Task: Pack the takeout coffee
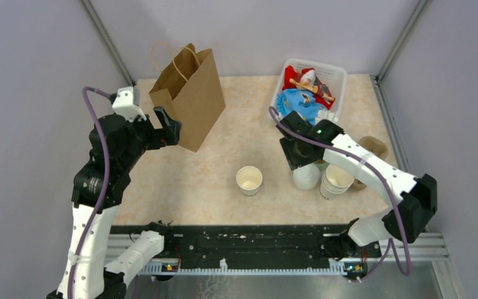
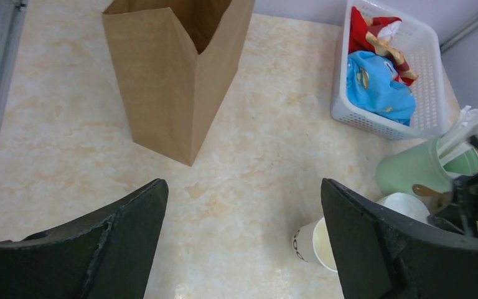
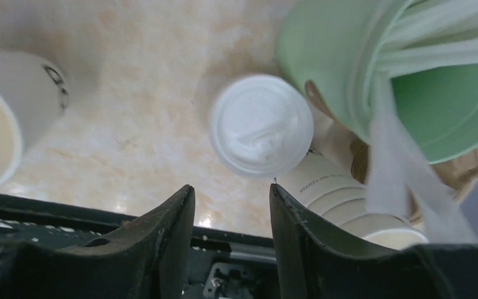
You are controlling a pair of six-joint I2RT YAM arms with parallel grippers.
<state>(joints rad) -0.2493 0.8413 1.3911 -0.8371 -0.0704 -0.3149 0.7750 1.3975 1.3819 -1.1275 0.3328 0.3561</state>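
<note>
While the left fingers (image 2: 124, 230) hang wide apart and empty near the paper bag (image 2: 174, 81), the right fingers (image 3: 155, 243) stand apart, gripping nothing, above a white lid (image 3: 261, 124); the coffee cup (image 1: 249, 180) stands upright and lidless mid-tabletop (image 1: 211, 187), apart from the cup stack (image 1: 336, 180).

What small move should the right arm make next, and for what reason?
Probably lower the right gripper onto the white lid and close on its rim. Its jaws stand apart and empty above that lid, and the lettered paper cup nearby is lidless, so it likely needs capping before packing.
</note>
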